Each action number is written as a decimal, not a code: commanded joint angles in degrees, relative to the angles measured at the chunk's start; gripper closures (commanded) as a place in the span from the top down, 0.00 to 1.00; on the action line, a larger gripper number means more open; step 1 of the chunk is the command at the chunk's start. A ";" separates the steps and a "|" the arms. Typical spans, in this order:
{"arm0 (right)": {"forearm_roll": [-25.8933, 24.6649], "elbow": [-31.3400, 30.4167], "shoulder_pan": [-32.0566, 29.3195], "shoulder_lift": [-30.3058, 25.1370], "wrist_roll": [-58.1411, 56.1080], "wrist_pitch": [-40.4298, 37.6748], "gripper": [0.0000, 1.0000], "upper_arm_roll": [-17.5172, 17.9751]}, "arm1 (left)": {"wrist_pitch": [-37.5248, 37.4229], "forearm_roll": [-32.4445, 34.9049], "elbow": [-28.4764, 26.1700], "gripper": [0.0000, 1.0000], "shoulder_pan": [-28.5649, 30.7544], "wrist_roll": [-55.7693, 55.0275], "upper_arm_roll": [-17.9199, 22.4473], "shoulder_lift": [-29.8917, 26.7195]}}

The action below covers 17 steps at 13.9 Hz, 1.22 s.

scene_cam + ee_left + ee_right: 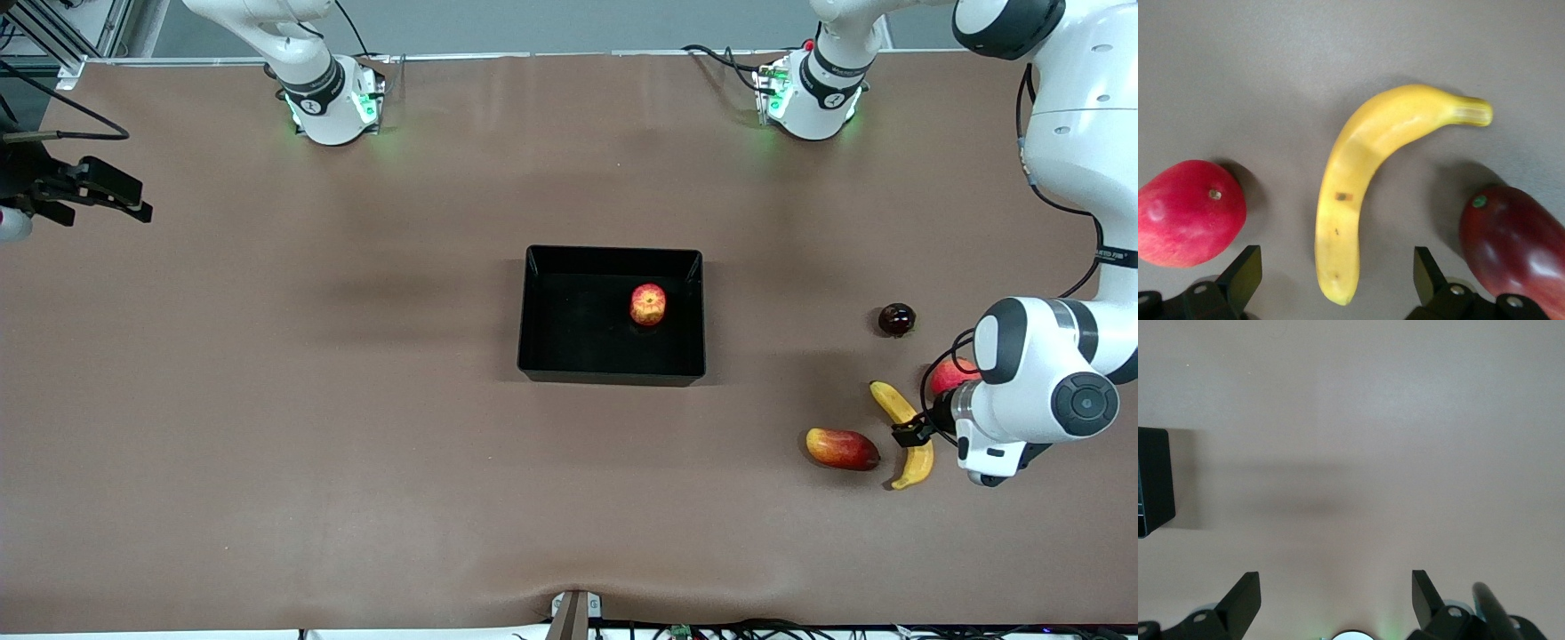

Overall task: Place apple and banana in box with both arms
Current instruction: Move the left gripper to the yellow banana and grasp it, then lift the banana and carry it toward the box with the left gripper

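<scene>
The apple (pixel 648 304) lies inside the black box (pixel 613 252) at mid-table. The banana (pixel 918 462) lies on the table toward the left arm's end. In the left wrist view the banana (pixel 1358 180) runs between the fingers. My left gripper (pixel 911 433) is low over the banana's middle, open, a finger on each side (pixel 1336 263), not closed on it. My right gripper (pixel 107 191) waits over the table at the right arm's end, open and empty (pixel 1336 587). A corner of the box (pixel 1153 480) shows in the right wrist view.
A pinkish-red round fruit (pixel 949 373) (pixel 1188 213) and a red-and-yellow mango-shaped fruit (pixel 842 448) (pixel 1515 247) lie close on either side of the banana. A dark round fruit (pixel 896 319) lies farther from the front camera than the banana.
</scene>
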 commanded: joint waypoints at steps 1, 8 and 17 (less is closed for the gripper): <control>-0.60 -0.05 0.55 -0.21 -0.25 0.04 1.00 -0.70 | 0.95 1.40 -0.63 0.91 -0.29 -2.48 0.57 0.59; -0.60 0.13 0.37 0.49 -0.24 0.39 1.00 -0.70 | 2.01 3.68 -0.64 0.71 -0.81 -2.93 0.66 3.58; -0.60 -0.31 0.98 0.67 -0.16 2.06 1.00 -0.61 | 1.31 3.86 -0.20 0.00 -0.90 -2.84 0.40 2.53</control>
